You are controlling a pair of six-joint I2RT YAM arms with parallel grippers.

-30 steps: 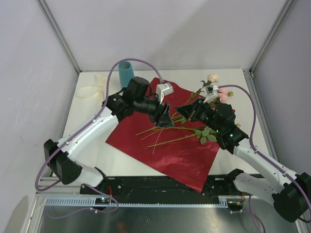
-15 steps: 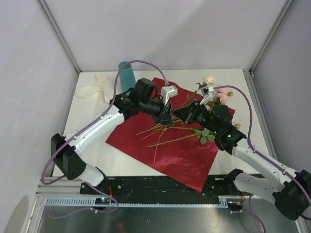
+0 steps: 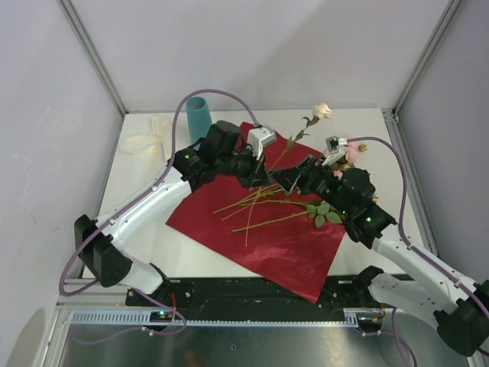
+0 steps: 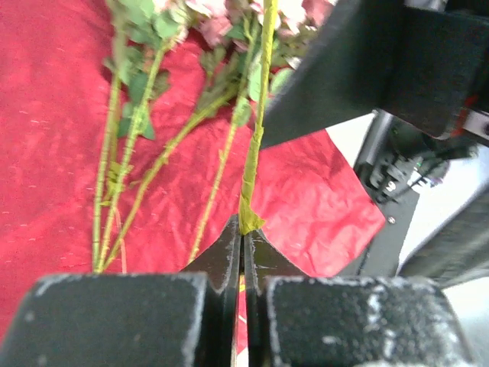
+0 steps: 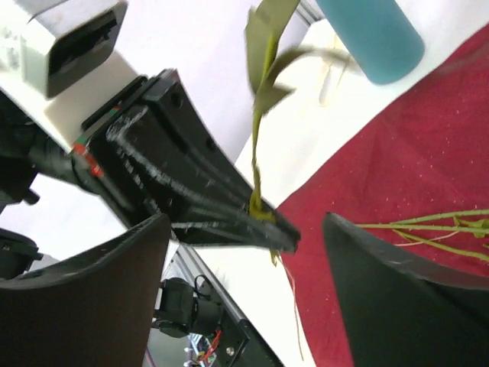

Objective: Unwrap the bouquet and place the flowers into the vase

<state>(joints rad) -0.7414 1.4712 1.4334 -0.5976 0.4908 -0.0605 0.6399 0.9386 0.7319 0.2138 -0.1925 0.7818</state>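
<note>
Step now: one flower is being lifted away from the rest, on its way to the vase. This is my guess from how things lie.
Left gripper (image 4: 242, 229): its jaws are pinched tight on the thin green stem of a single rose (image 3: 322, 110). The stem pokes up from the tips toward 1 o'clock in the top view, with the pale bloom high at the end.
Right gripper (image 5: 244, 229): its jaws stand wide apart, one on each side of the left gripper's tips. It holds nothing.
Other flowers (image 3: 267, 202): they lie flat on the red wrapping paper (image 3: 260, 237), stems to 9 o'clock, pink blooms to 3 o'clock near the right arm.
Wrapping: the sheet is spread open, so the unwrapping looks done.
Ribbon (image 3: 145, 141): it lies on the table (image 3: 145, 229) at 10 o'clock, apart from the paper.
Vase (image 3: 198, 116): it stands upright at 11 o'clock, just past the paper's far corner. It looks empty, but the view into its mouth is poor.
Next move: swing the rose over to the vase, point the stem end down, and lower it in before letting go.
</note>
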